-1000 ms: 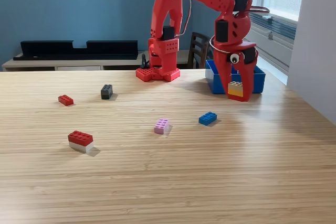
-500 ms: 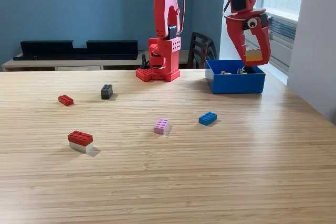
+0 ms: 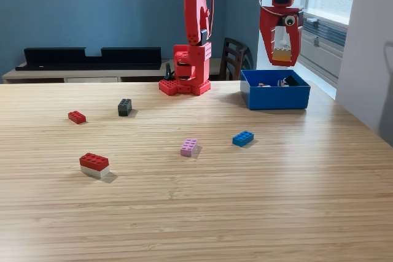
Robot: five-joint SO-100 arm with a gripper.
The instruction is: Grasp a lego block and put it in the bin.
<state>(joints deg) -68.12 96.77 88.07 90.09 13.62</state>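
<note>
- Nearest the camera, a red-and-white stacked brick point(image 3: 94, 165) lies on the wooden table point(image 3: 245, 213), toward the exterior view's left and untouched.
- Further in, a pink brick point(image 3: 189, 146) and a blue brick point(image 3: 242, 138) sit near each other mid-table, apart; beyond them a small red brick point(image 3: 77, 116) and a dark grey brick point(image 3: 124, 107) lie to the left.
- Behind these, the bin point(image 3: 274, 97) stands on the table's far right, with a few small pieces already visible inside.
- Above the bin, the gripper point(image 3: 282, 53) hangs pointing downward, its jaws clamped on a yellow-and-white lego block point(image 3: 282, 46).
- Compared with a second ago, when it held the block low in front of the bin, the arm has lifted and carried it up and back, and over the last half second shifted slightly to the view's left.
- Judging by this, transport looks nearly done; opening the jaws should drop the block in, though depth alignment over the bin is hard to confirm.
</note>
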